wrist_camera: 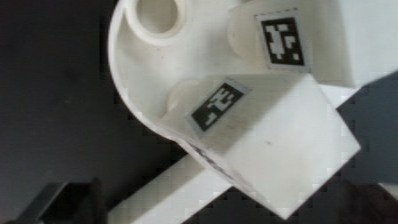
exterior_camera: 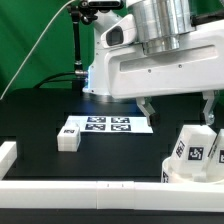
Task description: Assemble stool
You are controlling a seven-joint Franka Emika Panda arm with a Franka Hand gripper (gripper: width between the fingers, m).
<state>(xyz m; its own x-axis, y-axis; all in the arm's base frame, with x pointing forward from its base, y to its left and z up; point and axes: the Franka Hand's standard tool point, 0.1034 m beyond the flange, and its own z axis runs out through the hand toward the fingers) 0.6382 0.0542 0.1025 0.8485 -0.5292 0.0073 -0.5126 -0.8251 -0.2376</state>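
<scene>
The round white stool seat [exterior_camera: 180,172] lies at the exterior view's lower right, against the front rail. Two tagged white legs stand on it, one left [exterior_camera: 190,148] and one right [exterior_camera: 213,138]. A third leg [exterior_camera: 68,140] lies alone on the black table to the left. My gripper [exterior_camera: 176,113] hangs just above the seat, its two fingers spread wide with nothing between them. In the wrist view I see the seat [wrist_camera: 151,60] with a round hole, a tagged leg [wrist_camera: 267,140] tilted close below the camera, and another tagged leg [wrist_camera: 285,38].
The marker board [exterior_camera: 105,126] lies flat mid-table. White border rails run along the front [exterior_camera: 90,190] and left [exterior_camera: 8,152]. The rail [wrist_camera: 178,185] also crosses the wrist view beside the seat. The arm's white base stands behind.
</scene>
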